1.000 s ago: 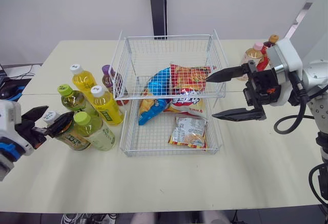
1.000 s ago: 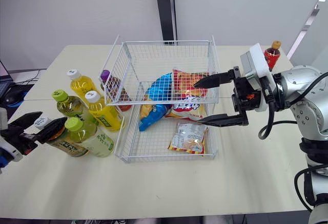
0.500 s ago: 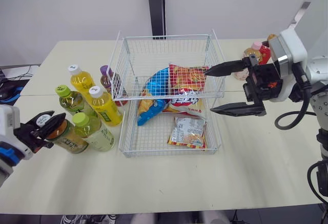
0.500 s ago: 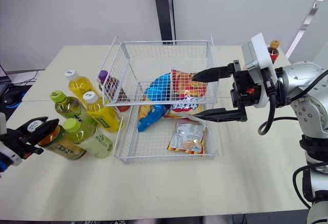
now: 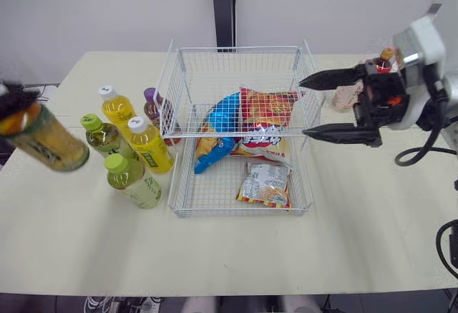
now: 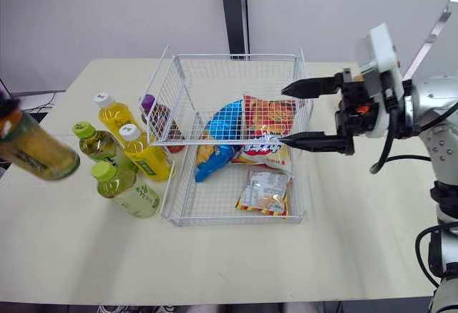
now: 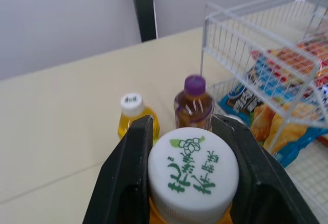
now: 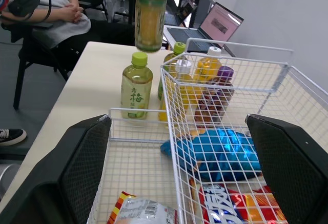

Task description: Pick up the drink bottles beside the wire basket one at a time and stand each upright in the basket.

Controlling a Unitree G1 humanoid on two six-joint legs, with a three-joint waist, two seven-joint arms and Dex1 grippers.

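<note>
the left jaws are clamped on the white cap (image 7: 193,175) of an amber plastic tea bottle (image 5: 44,141), which hangs tilted in the air over the table's (image 5: 215,256) left edge. five more bottles stand between it and the white wire basket's (image 5: 236,49) left wall, a pale green-capped bottle (image 5: 132,183) nearest the front edge. a blue snack bag (image 5: 218,123), a red snack bag (image 5: 266,109) and a small packet (image 5: 265,184) cover much of the basket floor. the right jaws gape wide and empty at the basket's right rim.
</note>
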